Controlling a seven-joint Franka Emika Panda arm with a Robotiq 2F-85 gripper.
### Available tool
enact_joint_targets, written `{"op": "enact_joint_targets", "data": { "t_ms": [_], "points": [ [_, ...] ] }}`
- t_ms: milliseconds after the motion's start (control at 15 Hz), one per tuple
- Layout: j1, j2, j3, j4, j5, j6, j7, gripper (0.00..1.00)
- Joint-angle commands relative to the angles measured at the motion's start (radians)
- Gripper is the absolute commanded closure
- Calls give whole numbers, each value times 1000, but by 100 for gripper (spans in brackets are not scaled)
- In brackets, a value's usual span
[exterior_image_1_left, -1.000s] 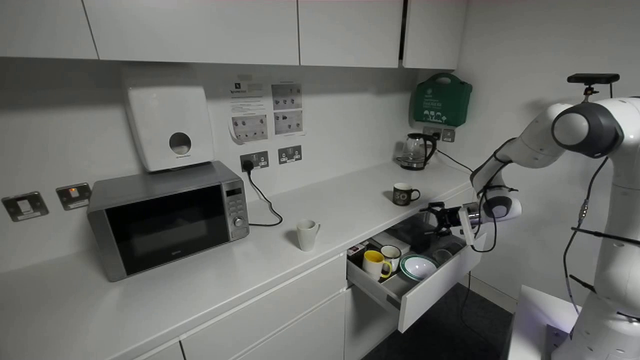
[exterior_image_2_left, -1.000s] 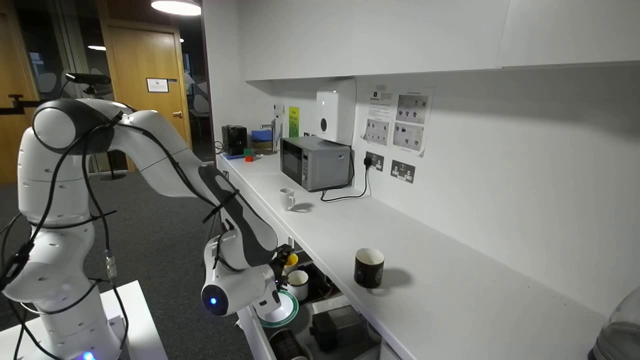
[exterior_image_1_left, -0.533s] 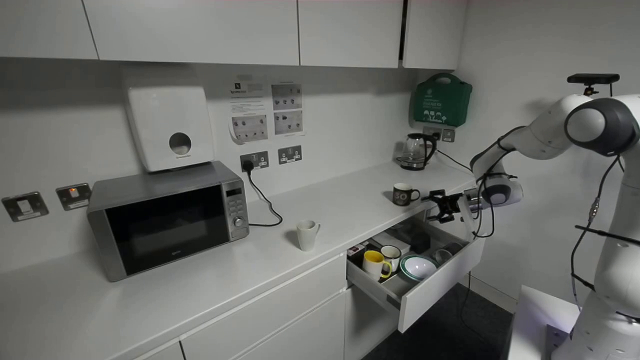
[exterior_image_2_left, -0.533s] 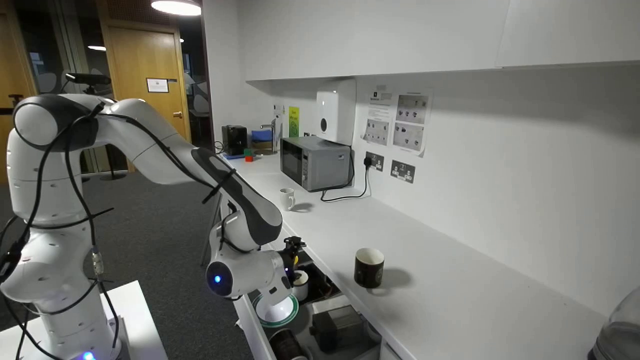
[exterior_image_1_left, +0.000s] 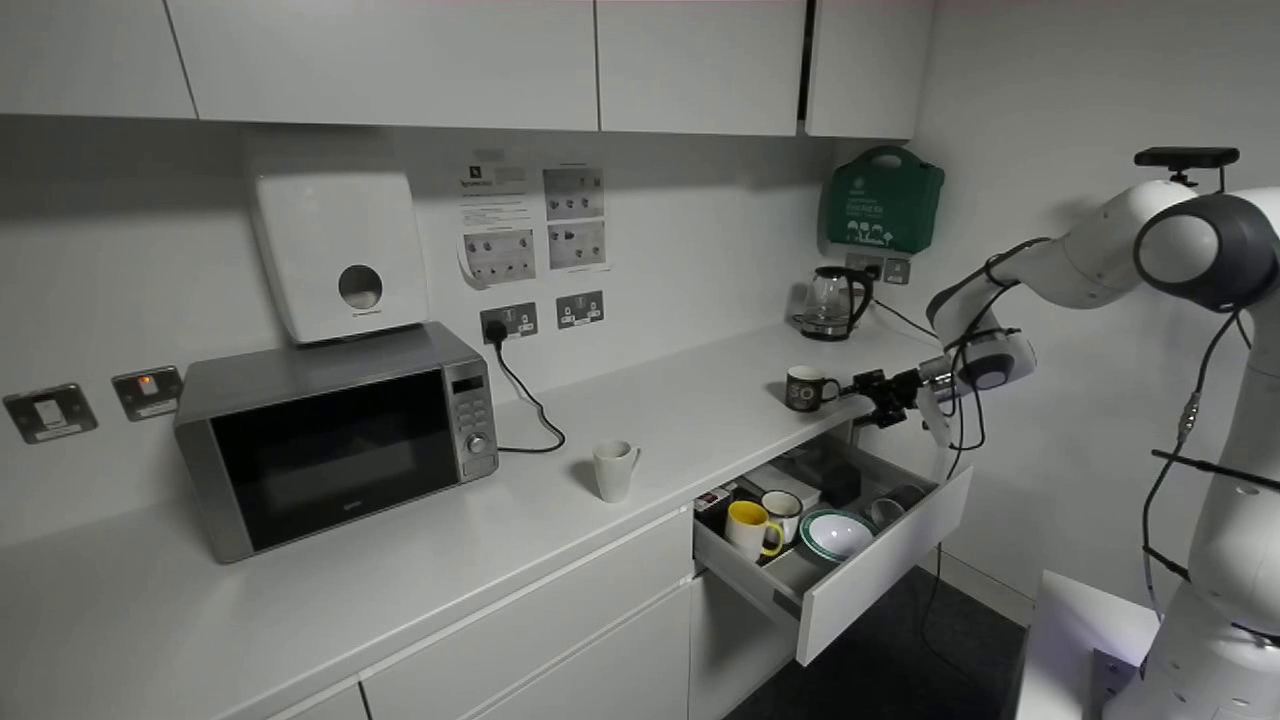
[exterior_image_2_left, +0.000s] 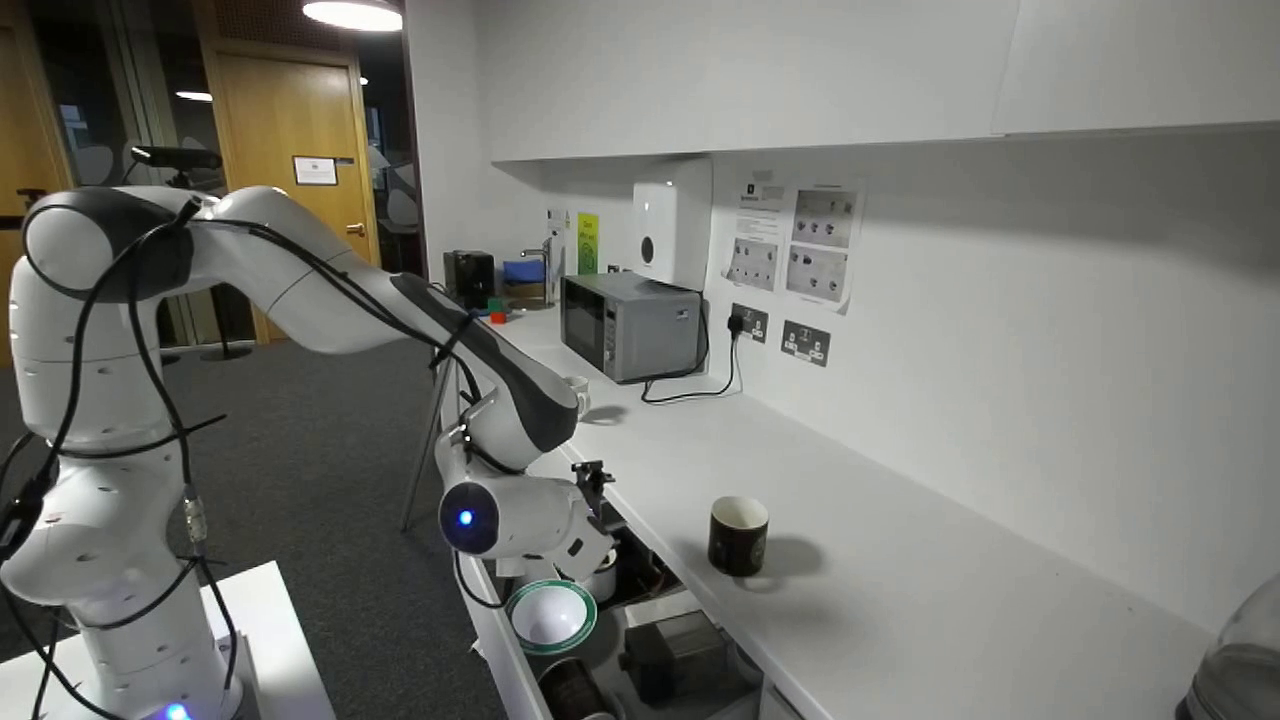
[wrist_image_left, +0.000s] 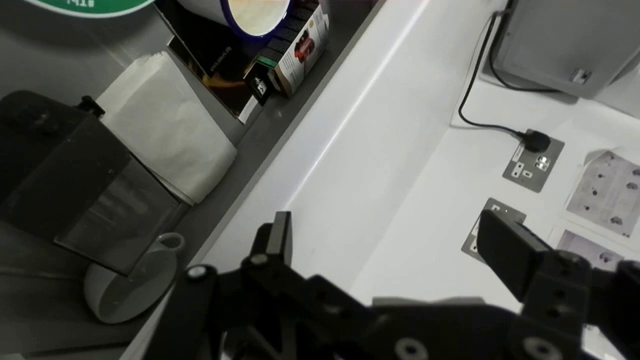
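My gripper (wrist_image_left: 385, 225) is open and empty, its black fingers wide apart. In both exterior views, it (exterior_image_1_left: 858, 402) (exterior_image_2_left: 592, 478) is at the counter's front edge, above the open drawer (exterior_image_1_left: 885, 575). A black mug (exterior_image_1_left: 803, 389) (exterior_image_2_left: 738, 537) stands upright on the counter (exterior_image_1_left: 690, 425) near the gripper; it is out of the wrist view. The drawer holds a yellow mug (exterior_image_1_left: 746, 530), a dark-rimmed white mug (exterior_image_1_left: 782, 510), a green-rimmed bowl (exterior_image_1_left: 836, 534) (exterior_image_2_left: 552, 616) and a dark container (exterior_image_2_left: 672, 652) (wrist_image_left: 75, 170). A pale cup (wrist_image_left: 132, 285) lies by the container in the wrist view.
A white mug (exterior_image_1_left: 613, 470) stands on the counter; the arm partly hides it in an exterior view (exterior_image_2_left: 582, 398). A microwave (exterior_image_1_left: 340, 430) and a glass kettle (exterior_image_1_left: 832, 303) stand on the counter. Wall cabinets (exterior_image_1_left: 400, 65) overhang it. White paper (wrist_image_left: 167, 125) lies in the drawer.
My gripper has risen from over the drawer to about counter height, and its pointing direction has tilted. The forearm has swung up. The drawer and mugs have not moved.
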Motion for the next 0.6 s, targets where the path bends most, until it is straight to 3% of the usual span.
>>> {"op": "enact_joint_targets", "data": {
  "t_ms": [0,533],
  "points": [
    [1,14,10,54,-97,35,-82,0],
    [1,88,31,179,-194,111,-251,0]
  ]
}}
